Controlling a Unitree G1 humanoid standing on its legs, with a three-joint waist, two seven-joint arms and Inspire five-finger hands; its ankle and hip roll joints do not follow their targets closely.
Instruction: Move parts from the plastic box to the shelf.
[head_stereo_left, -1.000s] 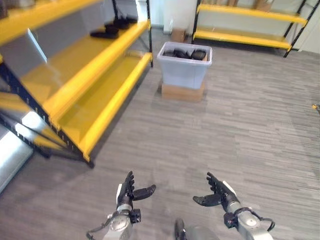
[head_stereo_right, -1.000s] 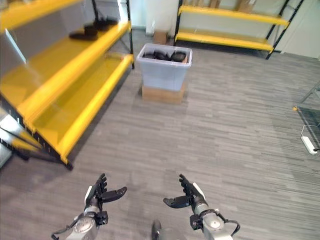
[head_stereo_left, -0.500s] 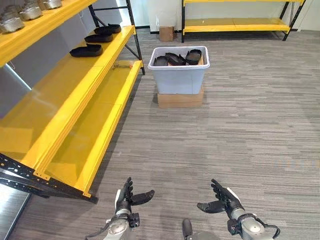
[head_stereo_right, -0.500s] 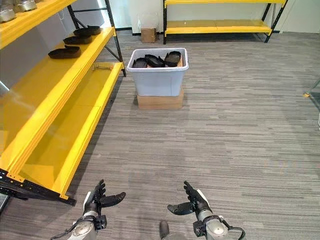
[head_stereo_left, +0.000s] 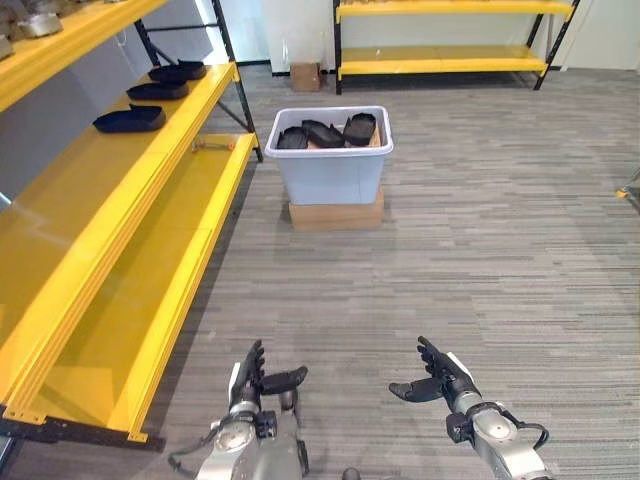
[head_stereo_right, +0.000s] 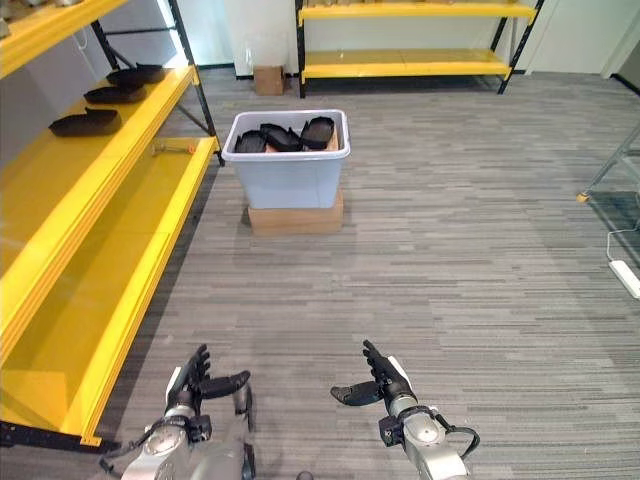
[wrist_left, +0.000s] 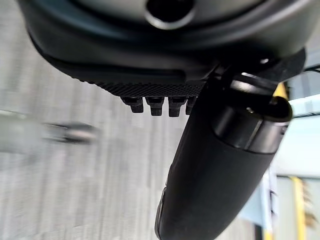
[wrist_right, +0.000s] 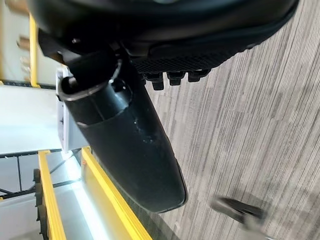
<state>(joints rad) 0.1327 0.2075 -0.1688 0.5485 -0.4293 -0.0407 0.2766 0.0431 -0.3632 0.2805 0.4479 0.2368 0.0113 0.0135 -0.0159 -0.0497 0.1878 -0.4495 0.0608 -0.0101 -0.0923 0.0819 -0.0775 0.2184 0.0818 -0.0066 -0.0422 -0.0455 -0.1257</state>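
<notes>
The plastic box (head_stereo_left: 330, 165) was seen standing on a cardboard carton (head_stereo_left: 336, 213) on the floor, well ahead of both hands, with dark parts (head_stereo_left: 325, 132) lying inside. Three more parts (head_stereo_left: 129, 119) were laid on the yellow shelf (head_stereo_left: 110, 190). The left hand (head_stereo_left: 250, 385) and right hand (head_stereo_left: 442, 378) were held low, fingers spread wide, nothing grasped.

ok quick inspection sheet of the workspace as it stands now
surface: grey plank floor
job's things: plastic box on a cardboard base, dark parts inside; three more parts on the yellow shelf
clutter: small cardboard box by the far wall
hands: left hand and right hand open, holding nothing, low over the floor
cables: white power strip at the right
surroundings: second yellow rack beyond
</notes>
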